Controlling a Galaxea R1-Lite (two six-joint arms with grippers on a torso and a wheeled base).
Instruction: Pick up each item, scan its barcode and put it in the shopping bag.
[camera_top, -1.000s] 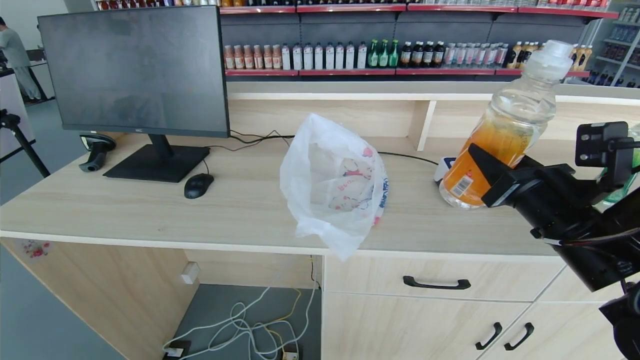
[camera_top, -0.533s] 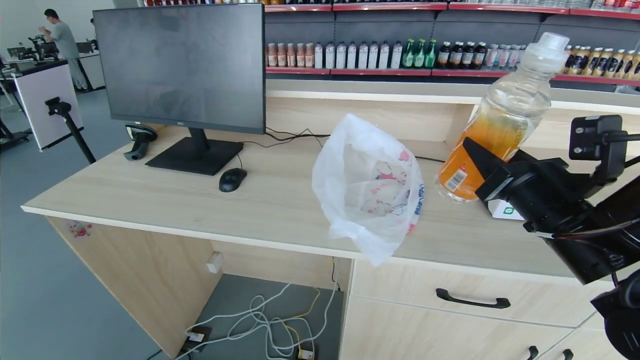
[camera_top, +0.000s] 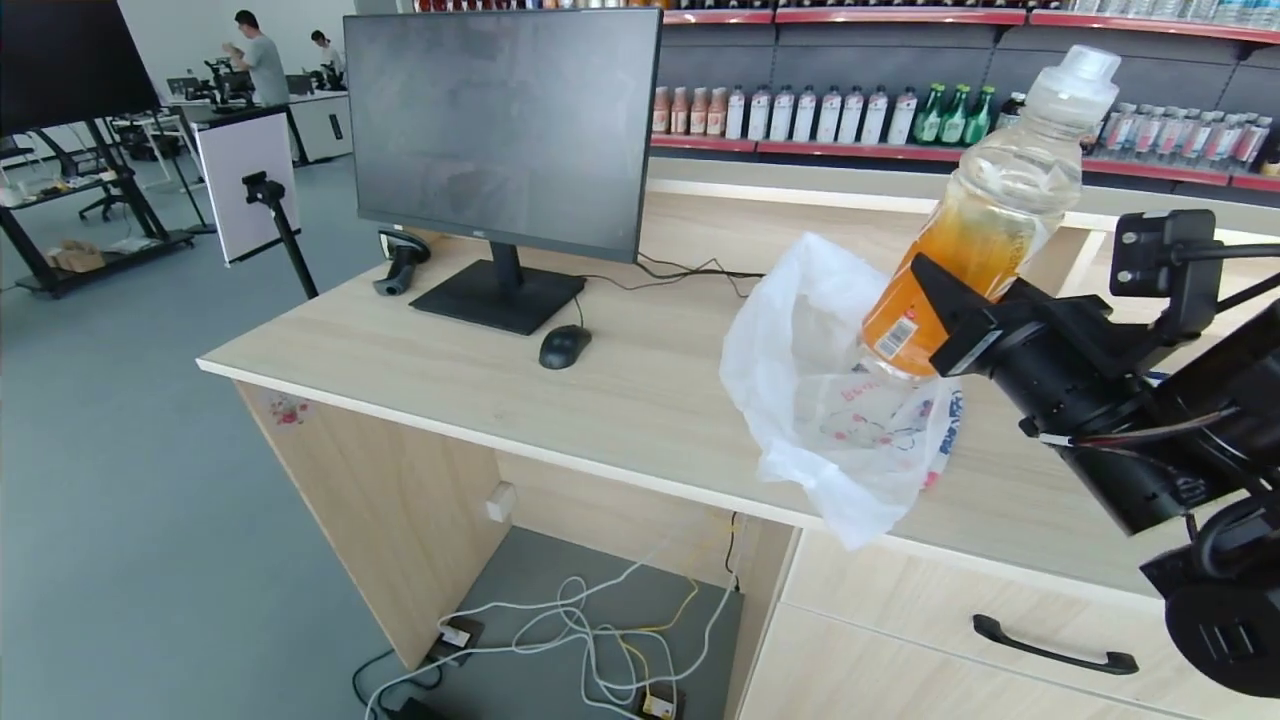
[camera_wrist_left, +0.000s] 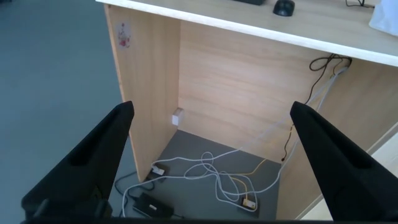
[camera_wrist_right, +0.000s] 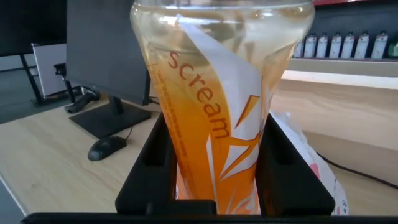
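**Orange drink bottle held in the right jaws by the shopping bag**

The right arm's jaws are clamped on the lower half of the orange drink bottle (camera_top: 975, 225), one black finger (camera_wrist_right: 149, 168) on each side of its label. The bottle is tilted, its white cap up and leaning away, and a barcode sticker (camera_top: 893, 338) near its base is in plain sight in the head view. The base shows against the upper rim of the white plastic shopping bag (camera_top: 840, 400); whether they touch I cannot tell.

The bag stands open at the front edge of the desk (camera_top: 450, 370), with a fold hanging over that edge.

Toward the desk's left end sit a computer mouse (camera_top: 565, 346), a dark monitor (camera_top: 505, 130) and, by the far left corner, a handheld barcode scanner (camera_top: 400, 262).

The left arm's jaws are spread wide, fingers (camera_wrist_left: 93, 168) well apart, low before the desk's open underside, where cables (camera_wrist_left: 217, 177) lie on the floor.
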